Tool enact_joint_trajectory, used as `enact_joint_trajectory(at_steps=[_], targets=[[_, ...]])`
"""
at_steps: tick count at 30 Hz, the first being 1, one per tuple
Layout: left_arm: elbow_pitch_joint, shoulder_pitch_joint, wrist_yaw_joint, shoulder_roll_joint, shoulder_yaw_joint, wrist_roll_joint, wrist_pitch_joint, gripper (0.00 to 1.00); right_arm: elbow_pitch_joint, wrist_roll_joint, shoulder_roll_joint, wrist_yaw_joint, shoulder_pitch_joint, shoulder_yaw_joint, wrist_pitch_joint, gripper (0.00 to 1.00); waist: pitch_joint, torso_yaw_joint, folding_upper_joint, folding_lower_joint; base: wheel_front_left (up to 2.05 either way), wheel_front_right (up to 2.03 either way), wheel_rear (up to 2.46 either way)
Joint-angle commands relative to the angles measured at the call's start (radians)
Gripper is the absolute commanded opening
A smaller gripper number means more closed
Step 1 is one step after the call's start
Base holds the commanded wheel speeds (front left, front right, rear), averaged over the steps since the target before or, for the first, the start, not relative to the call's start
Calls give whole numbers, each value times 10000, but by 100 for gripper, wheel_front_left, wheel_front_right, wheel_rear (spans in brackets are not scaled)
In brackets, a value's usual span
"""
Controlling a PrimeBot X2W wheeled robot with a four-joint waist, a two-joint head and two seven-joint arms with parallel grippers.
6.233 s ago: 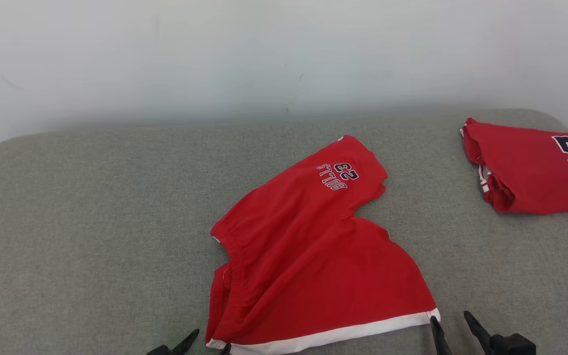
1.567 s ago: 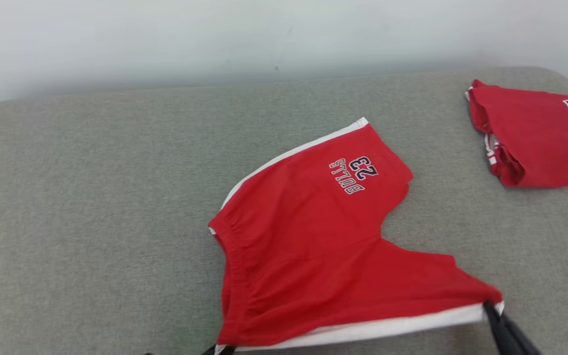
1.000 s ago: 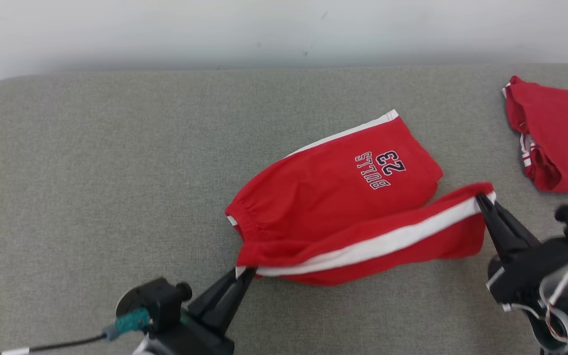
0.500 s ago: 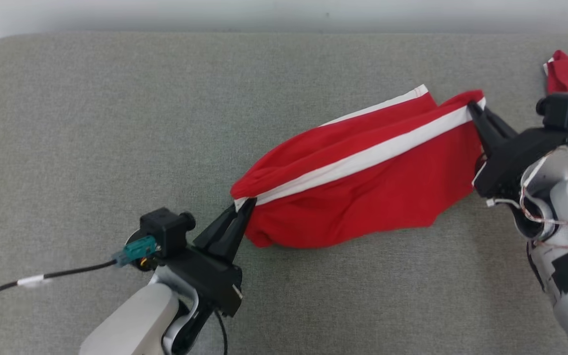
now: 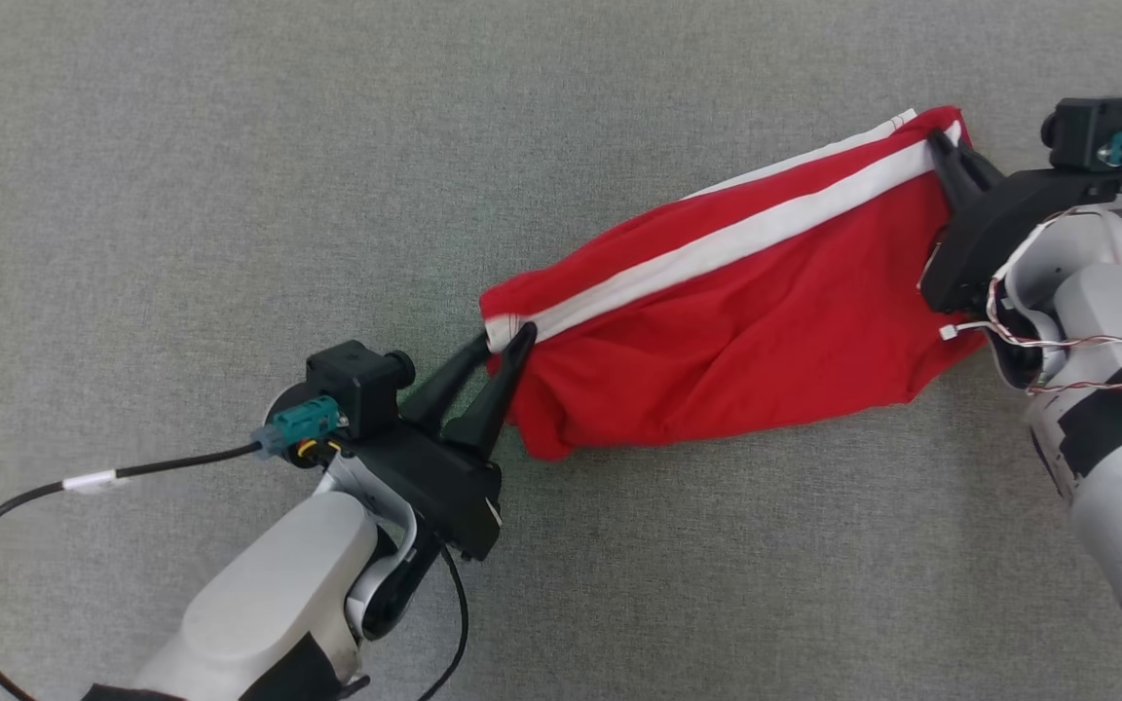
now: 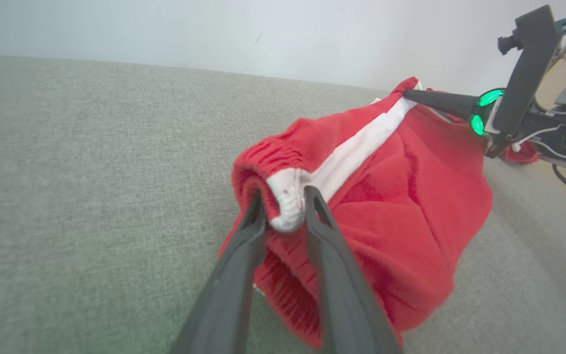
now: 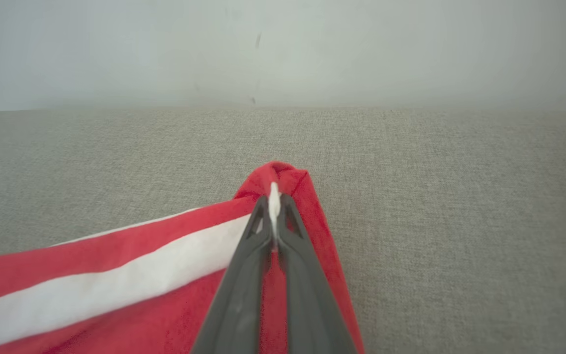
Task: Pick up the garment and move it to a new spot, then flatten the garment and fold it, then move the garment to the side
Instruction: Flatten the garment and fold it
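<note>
The garment (image 5: 736, 321) is a pair of red shorts with a white side stripe, doubled over on the grey cushion and lying slantwise from centre to upper right. My left gripper (image 5: 503, 336) is at its waistband end, fingers parted, the white waistband corner (image 6: 285, 211) loose between them. In the left wrist view, my left gripper (image 6: 283, 194) straddles that corner. My right gripper (image 5: 939, 139) is shut on the far hem corner, and in the right wrist view the right gripper (image 7: 274, 196) pinches the white edge of the garment (image 7: 312, 221). Its tip (image 6: 406, 93) also appears across the cloth.
The grey padded surface (image 5: 230, 195) stretches wide to the left and in front. A black cable (image 5: 35, 497) trails from my left wrist. Another red cloth (image 6: 523, 152) lies beyond the right arm. A pale wall (image 7: 283, 49) backs the cushion.
The head camera has tilted down. Both grippers carried the near edge of the shorts over the far half. My left fingers have spread apart.
</note>
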Motion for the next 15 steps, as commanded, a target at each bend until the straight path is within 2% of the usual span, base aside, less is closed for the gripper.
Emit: enact_joint_trajectory(at_steps=[1,8,15], targets=[[-23,-60,11,-42,142,77,-27,100,61,92,101,-30,-137,131,-99,100,-47,-40,-3,-3,0,0,0],[-735,895,108,-46,1277,962,-25,100,49,767,-214,-30,153,989,-812,100,-541,-200,-3,-3,0,0,0],[-2080,2208,992,112,2758,2391,-25,100,-350,1525,-1066,-30,1061,1877,-1038,100,-966,-183,-3,-3,0,0,0]])
